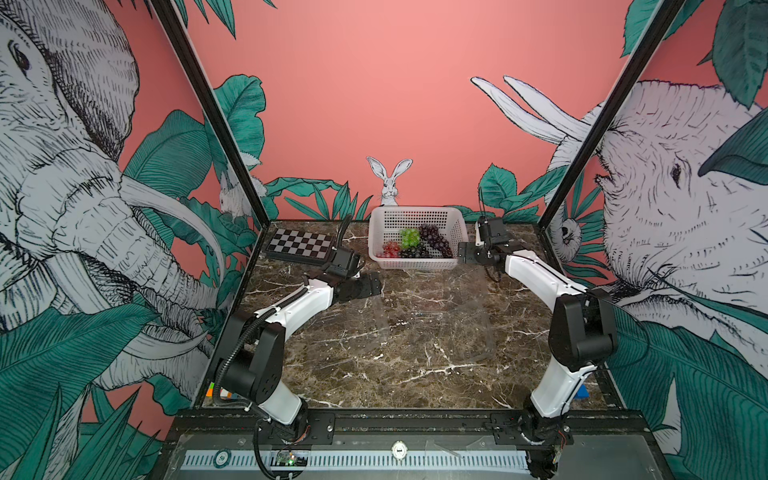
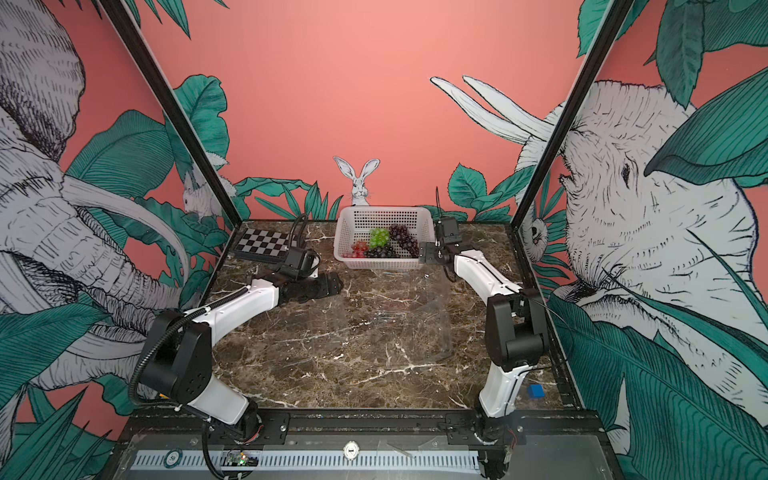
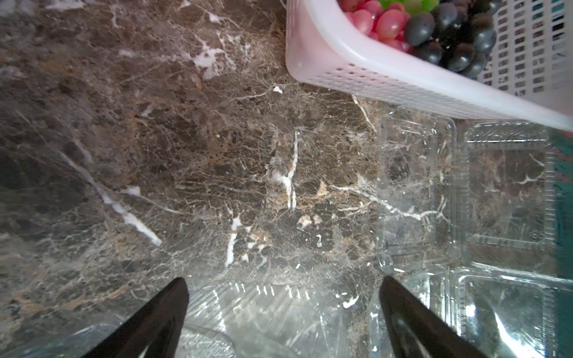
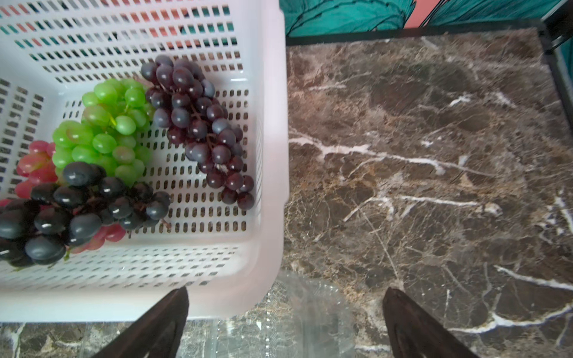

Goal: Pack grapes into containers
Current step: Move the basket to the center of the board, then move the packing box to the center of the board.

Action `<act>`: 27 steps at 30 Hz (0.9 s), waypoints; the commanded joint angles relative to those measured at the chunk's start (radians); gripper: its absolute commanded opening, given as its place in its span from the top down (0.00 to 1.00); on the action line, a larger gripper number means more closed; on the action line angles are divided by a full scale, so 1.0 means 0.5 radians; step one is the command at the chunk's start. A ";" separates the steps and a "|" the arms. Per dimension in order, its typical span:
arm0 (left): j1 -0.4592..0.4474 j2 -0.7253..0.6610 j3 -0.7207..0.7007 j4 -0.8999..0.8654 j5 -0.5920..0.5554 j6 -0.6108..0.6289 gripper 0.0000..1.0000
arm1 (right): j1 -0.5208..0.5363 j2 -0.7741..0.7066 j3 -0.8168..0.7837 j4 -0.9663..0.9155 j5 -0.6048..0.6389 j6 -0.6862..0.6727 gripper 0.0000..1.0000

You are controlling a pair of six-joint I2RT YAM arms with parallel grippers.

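Where the white basket stands at twelve o'clock on the worktop, the grapes lie inside it as four glossy bunches: one long purple bunch, one green bunch, one red bunch and one black bunch. Three clear, empty containers sit at six o'clock from the basket, faint against the marble. The left claw and the right claw both stand apart, holding nothing.

Clear boxes are barely there in both top views, outlines too faint to count. Red grapes half buried under the black bunch. Basket cut off at the left wrist view's edge.
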 commanded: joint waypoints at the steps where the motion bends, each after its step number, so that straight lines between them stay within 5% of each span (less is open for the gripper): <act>1: 0.000 0.049 0.128 0.000 -0.119 0.119 0.02 | 0.021 -0.067 -0.034 0.081 -0.024 0.039 0.02; 10: -0.054 0.230 0.414 -0.186 -0.107 0.267 0.01 | 0.069 -0.150 -0.087 0.086 -0.066 0.017 0.02; 19: -0.050 -0.189 0.168 -0.302 -0.720 0.282 0.00 | 0.263 -0.265 -0.195 0.158 -0.187 -0.092 0.02; 27: 0.020 -0.431 -0.052 -0.354 -0.295 0.000 0.01 | 0.627 -0.224 -0.110 0.115 -0.208 -0.123 0.04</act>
